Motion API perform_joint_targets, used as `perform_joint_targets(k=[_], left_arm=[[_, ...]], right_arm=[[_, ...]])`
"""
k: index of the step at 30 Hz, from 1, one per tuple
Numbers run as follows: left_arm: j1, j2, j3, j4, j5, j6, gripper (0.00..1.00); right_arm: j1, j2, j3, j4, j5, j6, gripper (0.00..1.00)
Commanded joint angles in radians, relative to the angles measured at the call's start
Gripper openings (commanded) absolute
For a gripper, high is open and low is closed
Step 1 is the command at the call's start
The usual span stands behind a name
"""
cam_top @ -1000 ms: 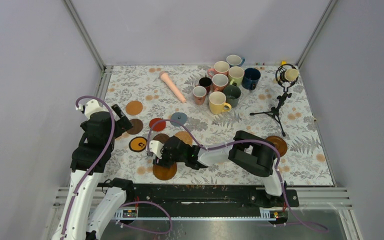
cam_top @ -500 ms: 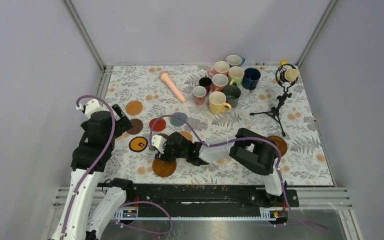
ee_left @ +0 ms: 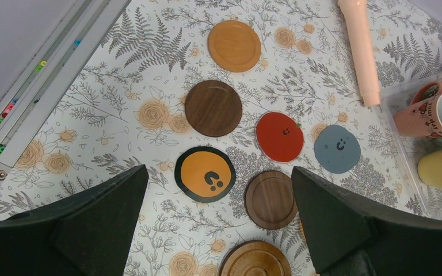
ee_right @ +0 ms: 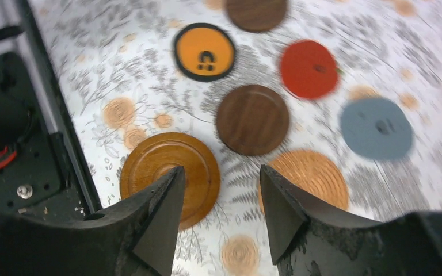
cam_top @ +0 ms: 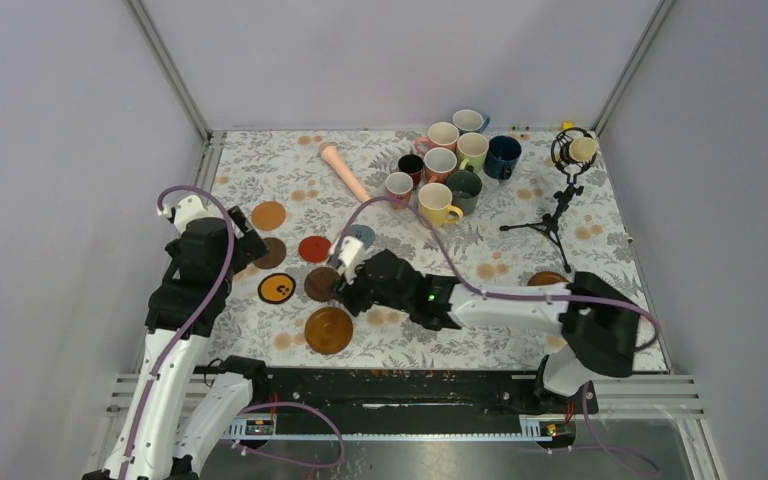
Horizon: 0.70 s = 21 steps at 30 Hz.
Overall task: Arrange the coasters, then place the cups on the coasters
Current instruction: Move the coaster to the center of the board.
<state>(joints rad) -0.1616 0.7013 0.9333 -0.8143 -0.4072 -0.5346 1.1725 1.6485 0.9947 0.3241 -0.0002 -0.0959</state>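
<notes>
Floral cloth (cam_top: 600, 330) covers the table between pale walls. From the top view, the cups (cam_top: 440, 162) stand bunched at the upper right, none on a disc, while the coasters (cam_top: 314, 249) lie scattered left of centre; one brown disc (cam_top: 548, 279) sits apart at the right, below the microphone tripod (cam_top: 558, 215). The left gripper (cam_top: 248, 246) hovers at the left edge of the scatter, and the right gripper (cam_top: 340, 290) stretches across to the middle, beside a walnut coaster (cam_top: 318, 282). Seen from the left wrist, the left gripper (ee_left: 218, 170) has its fingers spread fully and holds nothing; between them, lower down the frame, lie the black-and-yellow coaster (ee_left: 205, 173) and the walnut coaster, with the pink stick (ee_left: 361, 49) at the upper right. The right wrist view is blurred: the right gripper (ee_right: 221, 170) stands roughly half apart with nothing gripped, above the cloth between the amber wooden coaster (ee_right: 170, 178) at lower left and the tan woven coaster (ee_right: 311, 175) at lower right.
</notes>
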Motion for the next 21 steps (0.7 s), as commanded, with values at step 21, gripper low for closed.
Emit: perform_joint_targets(k=[21], left_arm=[[-0.044,0.039,0.015,0.073,0.148,0.021,0.99]], right_arm=[[-0.519,-0.667,-0.382,-0.932,0.847,0.967,0.74]])
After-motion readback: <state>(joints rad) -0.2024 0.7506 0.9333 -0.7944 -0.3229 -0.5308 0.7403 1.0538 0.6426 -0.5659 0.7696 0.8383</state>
